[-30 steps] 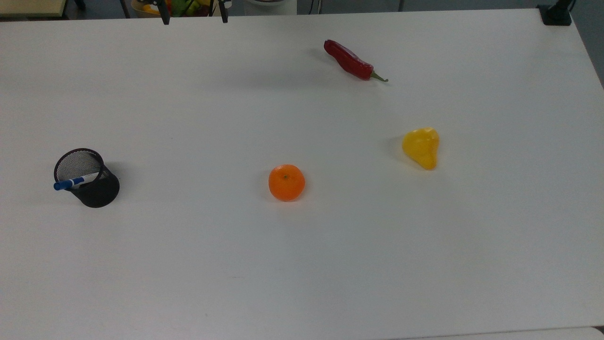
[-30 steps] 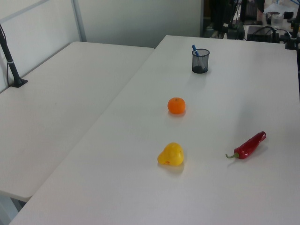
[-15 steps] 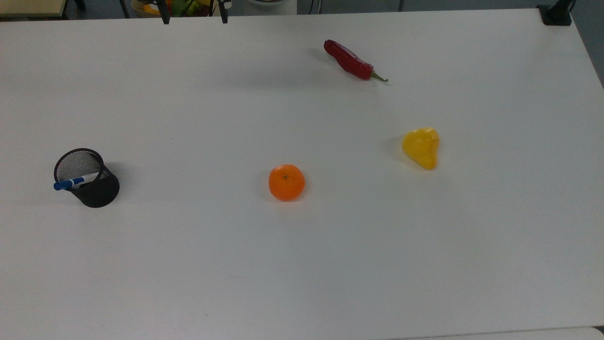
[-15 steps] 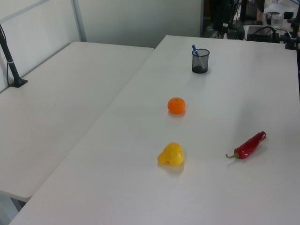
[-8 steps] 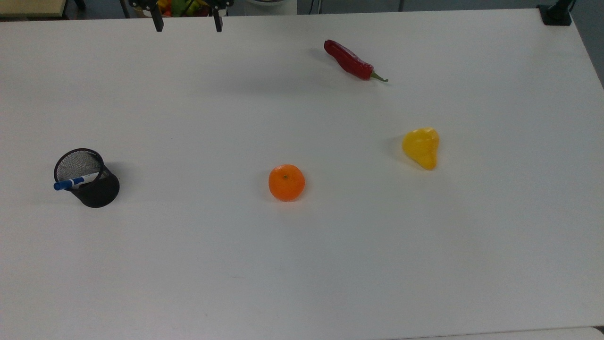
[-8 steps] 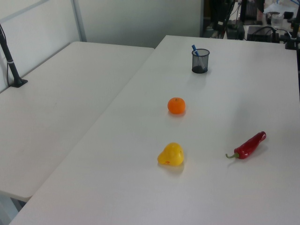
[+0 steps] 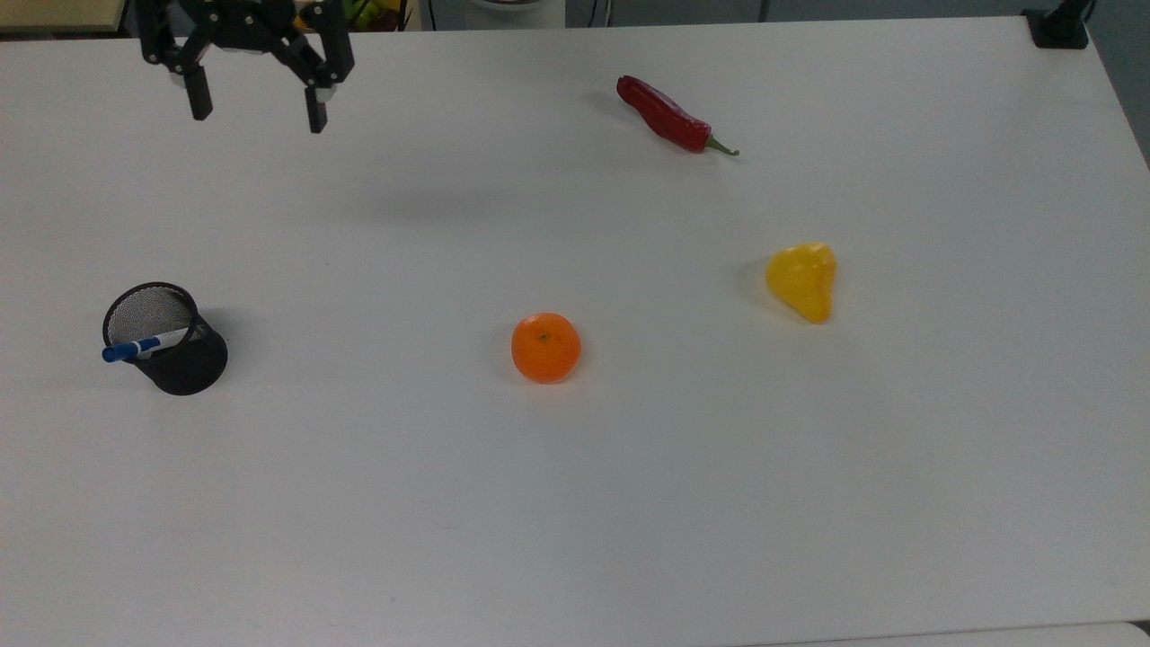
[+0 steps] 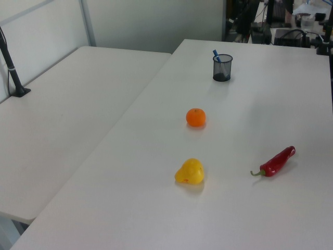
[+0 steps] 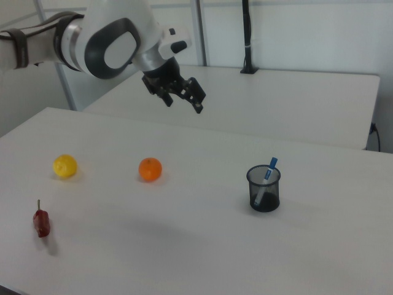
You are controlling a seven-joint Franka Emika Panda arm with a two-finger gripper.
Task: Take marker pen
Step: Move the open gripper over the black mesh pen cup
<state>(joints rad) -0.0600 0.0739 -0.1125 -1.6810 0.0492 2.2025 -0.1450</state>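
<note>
While airborne, gripper [image 7: 256, 103] agape.

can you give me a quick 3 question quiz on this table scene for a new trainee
1. True or false: the marker pen lies flat on the table.
2. In the top view, which thing sits nearest the mesh cup: A orange, B red chilli, C yellow pepper?
3. Is the end effector open or shut?

Key: 1 false, it stands in the mesh cup. 2 A. 3 open, holding nothing.
</note>
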